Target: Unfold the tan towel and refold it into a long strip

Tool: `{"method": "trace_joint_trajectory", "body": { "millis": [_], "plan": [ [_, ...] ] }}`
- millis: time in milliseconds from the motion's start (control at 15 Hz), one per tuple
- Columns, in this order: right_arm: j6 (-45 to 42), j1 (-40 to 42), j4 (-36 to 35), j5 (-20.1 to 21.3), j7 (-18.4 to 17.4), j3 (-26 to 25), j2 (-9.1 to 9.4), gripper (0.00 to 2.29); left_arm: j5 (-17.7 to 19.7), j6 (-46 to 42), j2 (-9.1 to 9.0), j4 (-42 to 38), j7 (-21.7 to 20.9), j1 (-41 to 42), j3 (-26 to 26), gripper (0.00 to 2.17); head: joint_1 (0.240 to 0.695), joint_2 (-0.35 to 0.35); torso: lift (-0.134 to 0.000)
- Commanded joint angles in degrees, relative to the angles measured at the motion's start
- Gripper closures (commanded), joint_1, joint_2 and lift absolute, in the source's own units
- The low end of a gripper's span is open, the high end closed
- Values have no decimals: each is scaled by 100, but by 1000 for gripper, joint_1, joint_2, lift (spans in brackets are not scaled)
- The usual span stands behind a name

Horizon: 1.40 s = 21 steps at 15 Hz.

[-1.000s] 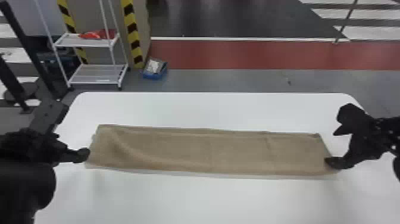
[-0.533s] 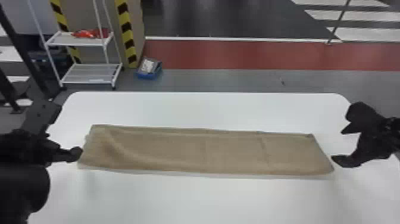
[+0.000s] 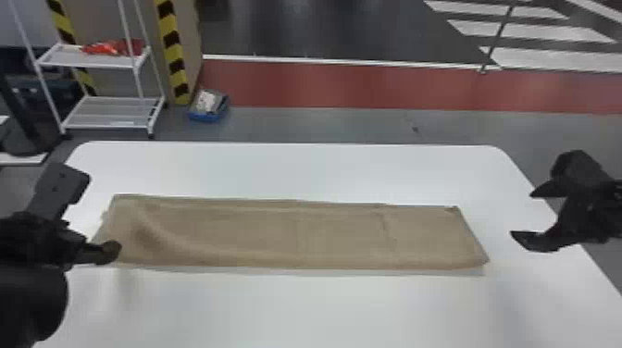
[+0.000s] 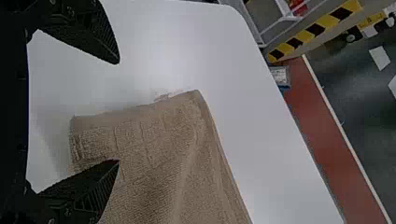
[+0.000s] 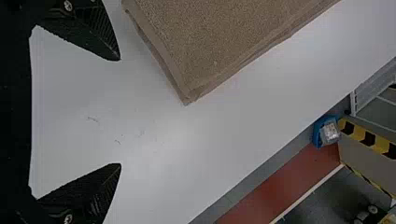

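Observation:
The tan towel [image 3: 277, 236] lies as a long strip across the white table, with a curved wrinkle near its left end. At that left end stands my left gripper [image 3: 99, 217], one finger over the towel's edge. In the left wrist view the left gripper [image 4: 118, 112] is open, its lower finger above the towel [image 4: 154, 154]. Off the strip's right end, my right gripper [image 3: 525, 215] is apart from the cloth. The right wrist view has the right gripper [image 5: 120, 112] open over bare table, with a corner of the towel [image 5: 224, 42] beyond its fingers.
The white table [image 3: 296, 310] has bare surface in front of and behind the towel. Past its far edge are a white shelf rack [image 3: 111, 111] at the left and a blue box [image 3: 208, 108] on the floor.
My right gripper has moved right, away from the towel's right end. The left gripper stays at the left end, and the towel keeps its shape. The head view has shifted a little.

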Motion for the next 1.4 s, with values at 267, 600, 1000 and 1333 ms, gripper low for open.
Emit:
{"method": "trace_joint_trajectory", "body": {
  "millis": [267, 600, 1000, 1333],
  "plan": [
    [17, 105, -147, -268, 0, -390, -25, 73, -83, 29, 121, 374, 134, 17, 484, 144, 695, -88, -123],
    [983, 448, -1158, -1516, -132, -891, 353, 63, 1156, 609, -116, -1569, 134, 1010, 1188, 137, 695, -49, -123],
    [1722, 1915, -3012, -2878, -1741, -1234, 1909, 53, 4250, 82, -641, -2931, 794, 2302, 2084, 144, 695, -35, -123],
    [614, 2680, -3144, -4143, -3437, -671, 2929, 53, 5428, -3082, -641, -2755, 2033, 3462, 1390, 124, 695, -23, -123]
  ]
}}
